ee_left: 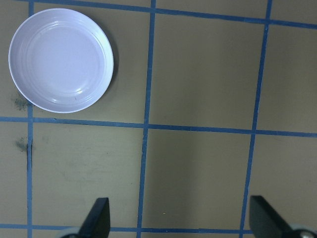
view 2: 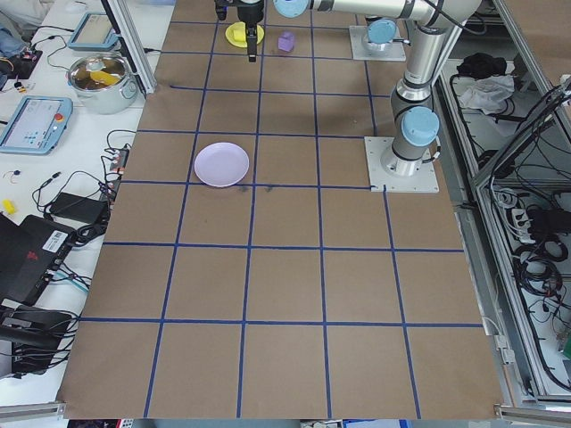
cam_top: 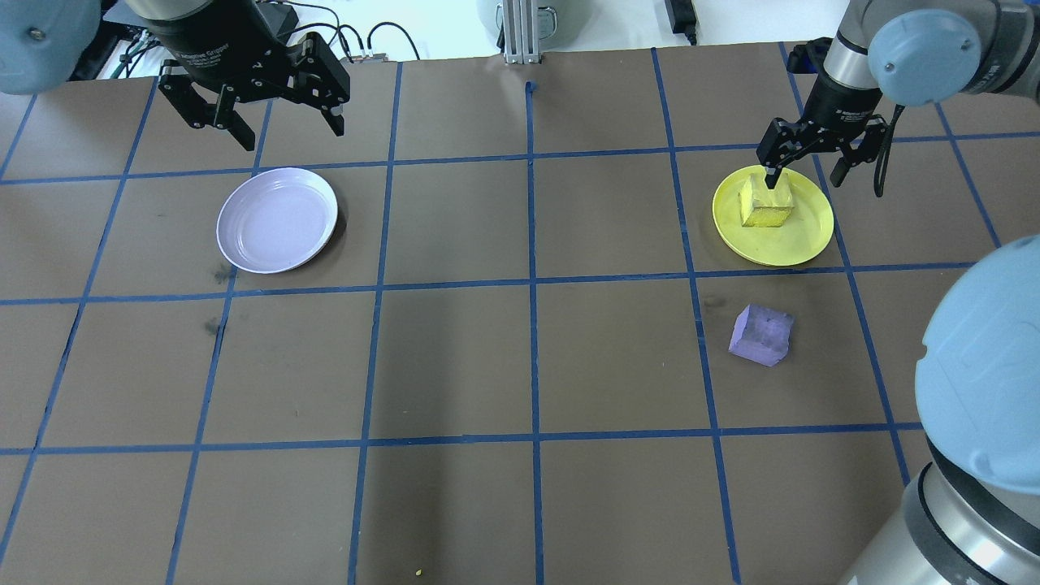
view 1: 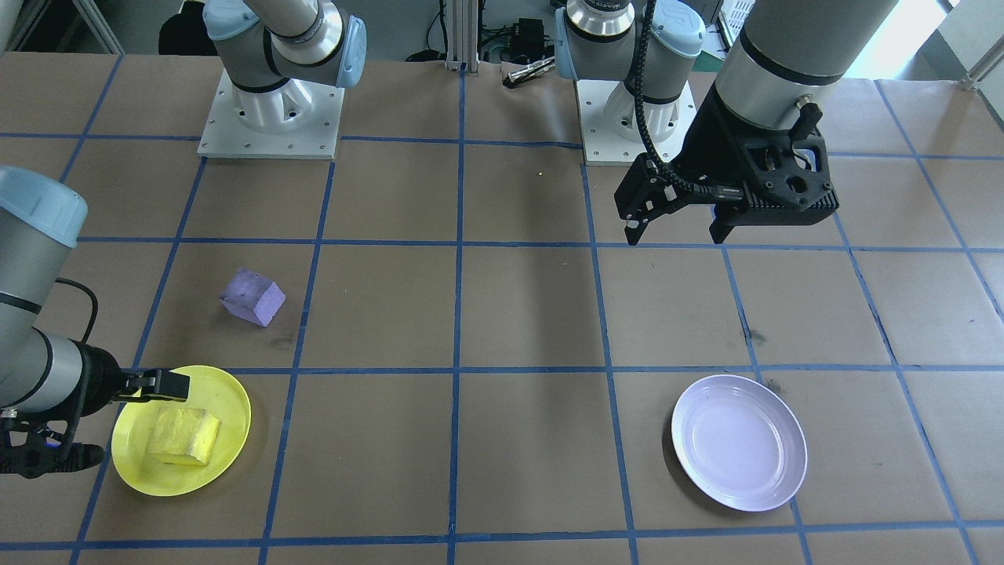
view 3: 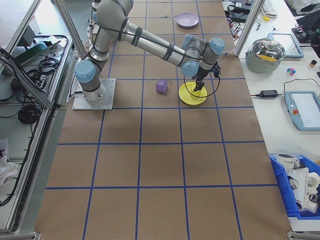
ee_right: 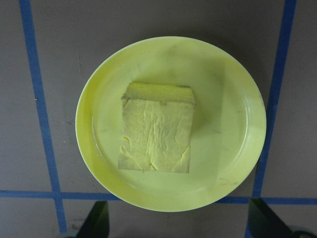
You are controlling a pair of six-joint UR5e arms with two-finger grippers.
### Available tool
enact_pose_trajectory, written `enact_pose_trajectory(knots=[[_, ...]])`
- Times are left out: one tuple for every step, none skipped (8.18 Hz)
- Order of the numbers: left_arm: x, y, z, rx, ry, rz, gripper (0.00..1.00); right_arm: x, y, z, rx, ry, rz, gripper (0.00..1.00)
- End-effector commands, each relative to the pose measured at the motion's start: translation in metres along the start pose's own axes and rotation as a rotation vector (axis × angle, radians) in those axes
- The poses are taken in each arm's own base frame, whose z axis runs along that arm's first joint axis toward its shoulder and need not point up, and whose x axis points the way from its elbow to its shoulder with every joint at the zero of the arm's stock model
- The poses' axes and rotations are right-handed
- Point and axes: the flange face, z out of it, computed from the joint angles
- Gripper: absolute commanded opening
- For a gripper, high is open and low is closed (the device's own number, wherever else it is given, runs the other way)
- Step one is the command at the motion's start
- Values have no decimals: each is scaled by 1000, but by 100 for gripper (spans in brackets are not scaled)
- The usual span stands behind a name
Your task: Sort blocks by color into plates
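Yellow block (cam_top: 766,204) sits in the yellow plate (cam_top: 804,236) under the right gripper (cam_top: 806,162), jaws spread and empty; left gripper (cam_top: 286,122) likewise wide open, holding nothing.

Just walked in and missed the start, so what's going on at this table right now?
Two robot arms are sorting blocks by color. The yellow block already sits in the yellow plate, with the open right gripper above it. The purple block lies on the table beside that plate. The lavender plate is empty, and the open left gripper hangs beyond it, holding nothing.
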Motion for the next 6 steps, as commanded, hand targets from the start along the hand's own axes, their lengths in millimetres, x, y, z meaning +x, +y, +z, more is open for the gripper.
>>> enact_pose_trajectory(knots=[[-1, 3, -3, 6, -1, 14, 100, -19, 39, -10, -140, -14, 214, 100], [0, 6, -11, 20, -1, 15, 100, -22, 50, 2, -202, -18, 279, 100], [-5, 14, -26, 39, 7, 14, 100, -30, 59, 24, -254, -55, 358, 100], [-7, 23, -33, 50, -3, 17, 100, -35, 73, 50, -312, -74, 364, 100], [-10, 21, -30, 47, -7, 46, 100, -37, 84, 74, -339, -73, 362, 100], [-10, 20, -29, 46, -14, 71, 100, -37, 91, 88, -353, -62, 355, 100]])
